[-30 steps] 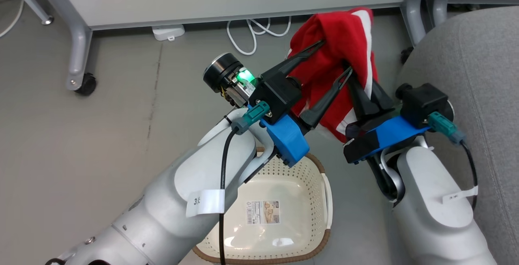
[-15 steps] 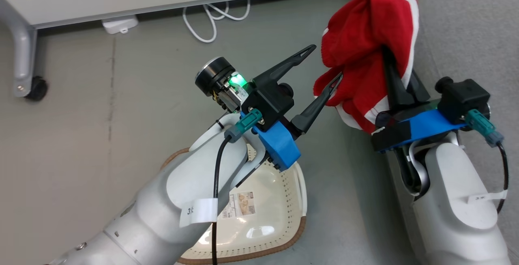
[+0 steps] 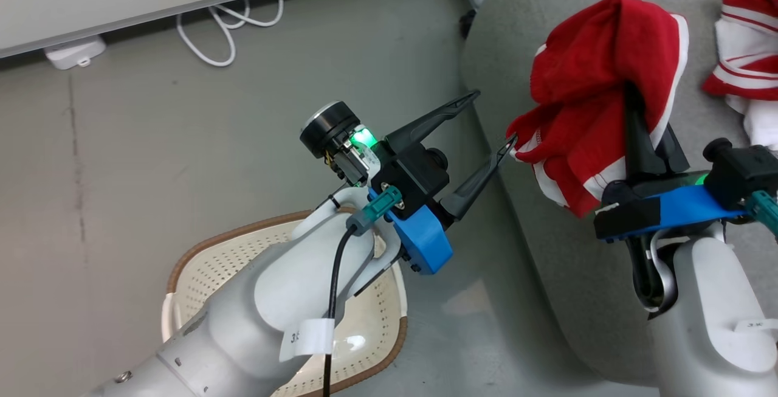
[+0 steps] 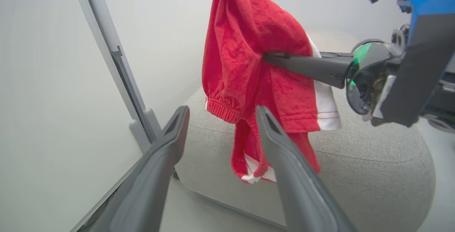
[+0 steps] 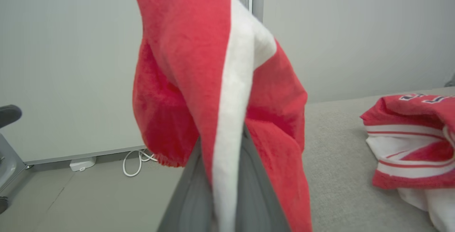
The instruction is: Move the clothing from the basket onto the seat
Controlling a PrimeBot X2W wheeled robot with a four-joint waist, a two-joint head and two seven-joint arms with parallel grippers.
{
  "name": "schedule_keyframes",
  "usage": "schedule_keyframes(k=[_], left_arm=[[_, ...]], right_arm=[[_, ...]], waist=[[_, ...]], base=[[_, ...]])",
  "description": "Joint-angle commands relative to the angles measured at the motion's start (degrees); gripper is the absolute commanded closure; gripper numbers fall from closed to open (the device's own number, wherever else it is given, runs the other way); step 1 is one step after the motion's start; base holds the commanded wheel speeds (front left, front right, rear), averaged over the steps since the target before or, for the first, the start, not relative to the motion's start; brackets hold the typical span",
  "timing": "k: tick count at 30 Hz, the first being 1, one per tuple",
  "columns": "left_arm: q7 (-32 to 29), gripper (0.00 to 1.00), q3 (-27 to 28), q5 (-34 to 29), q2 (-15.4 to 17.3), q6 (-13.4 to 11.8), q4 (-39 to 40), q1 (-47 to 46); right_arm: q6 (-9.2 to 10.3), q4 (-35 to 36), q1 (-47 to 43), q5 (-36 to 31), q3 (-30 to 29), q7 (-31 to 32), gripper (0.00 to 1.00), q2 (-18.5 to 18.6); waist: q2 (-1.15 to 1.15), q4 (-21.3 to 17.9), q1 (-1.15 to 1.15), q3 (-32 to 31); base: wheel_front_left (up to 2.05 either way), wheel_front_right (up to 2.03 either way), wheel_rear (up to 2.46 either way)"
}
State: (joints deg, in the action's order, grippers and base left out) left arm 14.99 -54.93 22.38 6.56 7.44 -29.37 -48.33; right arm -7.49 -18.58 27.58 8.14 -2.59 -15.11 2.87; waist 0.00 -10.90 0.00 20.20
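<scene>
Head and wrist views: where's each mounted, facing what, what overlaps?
Head: on the head, looking down at basket and seat; both forearms, open left gripper, right gripper shut on the red garment.
Left wrist: along own spread fingers toward the hanging garment and seat edge; right gripper's finger shows at right.
Right wrist: along own shut fingers, draped by the garment; jersey lies on the seat beyond.
Shared: all three show garment and seat.

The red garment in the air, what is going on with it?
The right gripper is shut on a red garment with a white stripe and holds it above the edge of the grey seat. The left gripper is open beside it, holding nothing. Another red and white garment lies on the seat. The basket stands on the floor, no clothing in its visible part.
</scene>
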Motion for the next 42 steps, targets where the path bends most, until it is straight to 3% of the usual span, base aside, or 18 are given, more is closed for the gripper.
schedule_keyframes(k=[1, 12, 27, 42], left_arm=[[0.3, 0.00, -0.5, -0.3, 0.3, 0.0, 0.2, 0.6], [0.3, 0.00, -2.4, -0.3, 0.0, 0.0, 0.3, 1.3], [0.3, 0.00, -3.5, 0.1, 0.4, 0.0, 0.7, 1.7], [0.3, 0.00, -2.5, -1.3, 1.3, -0.2, 2.1, -0.3]], right_arm=[[-0.01, 0.7, -1.1, -0.1, -0.7, -0.1, 1.00, 0.0], [-0.01, 3.2, -5.2, 0.4, -5.0, -0.1, 1.00, 0.0], [-0.01, 3.7, -8.5, 2.2, -7.2, -0.1, 1.00, 0.0], [-0.01, 7.2, 0.0, -1.7, -8.6, -0.1, 1.00, 0.0]], waist=[[0.00, -1.7, 0.00, 0.5], [0.00, -4.5, 0.00, 1.3], [0.00, -4.8, 0.00, 1.7], [0.00, -4.4, 0.00, 5.8]], base=[[0.00, 0.00, 0.00], [0.00, 0.00, 0.00], [0.00, 0.00, 0.00], [0.00, 0.00, 0.00]])
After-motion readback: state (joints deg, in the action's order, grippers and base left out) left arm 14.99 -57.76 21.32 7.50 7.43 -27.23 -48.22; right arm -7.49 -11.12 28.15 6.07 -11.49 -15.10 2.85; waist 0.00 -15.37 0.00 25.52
